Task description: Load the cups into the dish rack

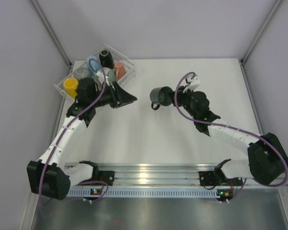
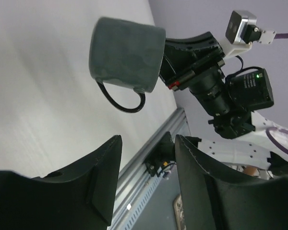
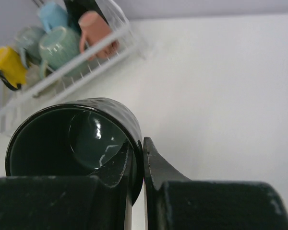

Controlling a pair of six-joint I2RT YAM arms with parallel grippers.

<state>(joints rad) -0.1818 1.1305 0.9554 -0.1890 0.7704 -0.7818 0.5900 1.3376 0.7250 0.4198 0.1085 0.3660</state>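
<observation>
Right gripper (image 3: 141, 148) clamped on the wall of the dark green mug (image 1: 160, 96), 1 finger inside the mouth, 1 outside. Mug lay on its side over mid-tabletop (image 1: 149, 143), well apart from the dish rack (image 1: 122, 57) in the far-left corner. Left gripper (image 2: 148, 141) had jaws apart, empty, aimed at the mug's base. Looked like a hand-over (my reading). To do it well, left should close around the body, clear of the handle hanging below, and right should release only once that hold is firm. Left arm hid part of the rack from above, so free slots were uncountable. Mug's height off the tabletop was unclear.
</observation>
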